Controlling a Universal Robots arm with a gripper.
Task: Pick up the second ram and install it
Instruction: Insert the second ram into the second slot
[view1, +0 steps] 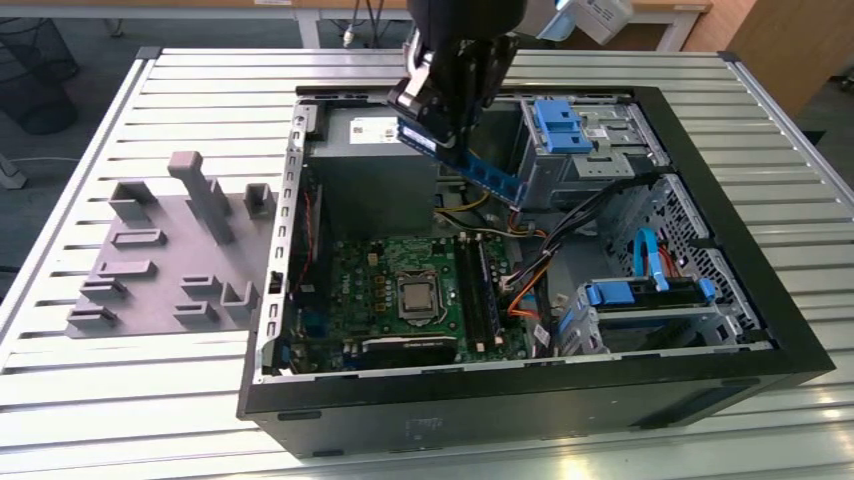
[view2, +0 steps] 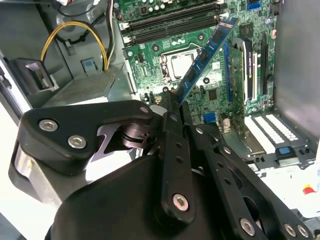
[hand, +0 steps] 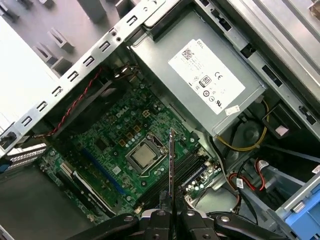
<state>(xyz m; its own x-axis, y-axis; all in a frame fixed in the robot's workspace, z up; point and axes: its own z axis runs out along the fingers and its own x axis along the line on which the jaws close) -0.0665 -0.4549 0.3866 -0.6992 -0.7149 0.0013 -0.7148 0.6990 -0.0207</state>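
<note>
The gripper (view1: 451, 110) has its fingers (view2: 172, 107) clamped around the middle of the second ram (view1: 470, 160), which juts out from them, long axis slanting down toward the motherboard (view1: 400, 290). It hangs in the air above the open computer case (view1: 534, 410), well clear of the memory slots (view1: 477, 290) beside the processor (hand: 142, 155); cables (view1: 534, 275) crowd the slots' far side

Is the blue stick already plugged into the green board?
No. In the exterior view the claw holds the second ram tilted in the air, above the motherboard inside the open computer case.
</note>
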